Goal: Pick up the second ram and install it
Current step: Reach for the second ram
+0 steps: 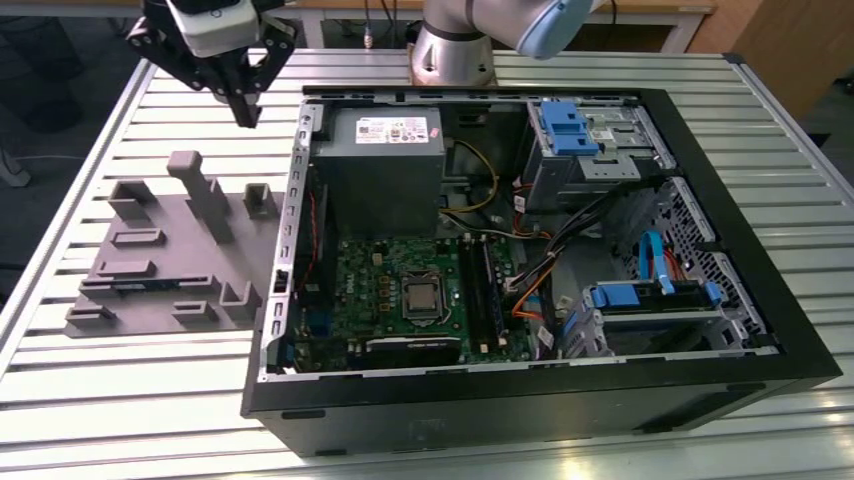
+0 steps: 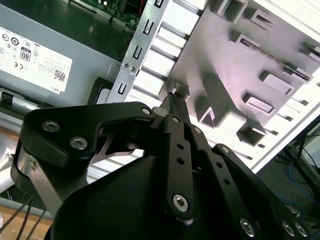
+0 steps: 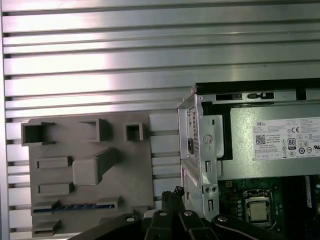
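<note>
My gripper (image 1: pixel 247 118) hangs high over the slatted table, between the grey fixture plate (image 1: pixel 160 250) and the open computer case (image 1: pixel 534 250). Its black fingers meet at the tips in both wrist views (image 2: pixel 173 98) (image 3: pixel 175 192), shut with nothing between them. The second ram (image 3: pixel 75 205) is a thin dark strip with a bluish edge, standing on edge in a long slot of the fixture plate (image 3: pixel 90 150). In the exterior view the ram (image 1: pixel 138 284) lies near the plate's front, well below and to the left of the gripper. The motherboard's long black slot rails (image 1: pixel 483 290) run beside the processor socket.
A grey power supply (image 1: pixel 380 165) fills the case's back left corner, close to the gripper. Cables (image 1: pixel 534 270), blue drive brackets (image 1: pixel 574 130) and a drive cage (image 1: pixel 654 300) crowd the case's right side. The fixture plate carries several upright blocks (image 1: pixel 200 190).
</note>
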Action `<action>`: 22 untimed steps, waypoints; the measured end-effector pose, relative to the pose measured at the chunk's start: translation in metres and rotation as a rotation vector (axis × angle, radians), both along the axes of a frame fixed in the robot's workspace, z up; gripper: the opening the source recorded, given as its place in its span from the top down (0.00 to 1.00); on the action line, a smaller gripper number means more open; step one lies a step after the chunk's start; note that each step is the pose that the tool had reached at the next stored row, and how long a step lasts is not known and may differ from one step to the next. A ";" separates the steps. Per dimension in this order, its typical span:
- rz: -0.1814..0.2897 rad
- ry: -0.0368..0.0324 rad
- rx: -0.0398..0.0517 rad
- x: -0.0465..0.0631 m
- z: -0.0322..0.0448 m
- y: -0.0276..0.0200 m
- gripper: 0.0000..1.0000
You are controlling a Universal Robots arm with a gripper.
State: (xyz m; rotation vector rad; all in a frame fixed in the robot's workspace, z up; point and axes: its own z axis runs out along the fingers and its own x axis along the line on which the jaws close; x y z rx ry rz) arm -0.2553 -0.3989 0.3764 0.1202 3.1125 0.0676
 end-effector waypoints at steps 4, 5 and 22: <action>0.000 0.0000 0.0000 -0.001 -0.0002 0.0000 0.89; 0.000 0.0001 -0.0001 -0.002 -0.0002 0.0000 0.89; 0.000 0.0000 0.0000 -0.008 -0.0010 0.0000 0.89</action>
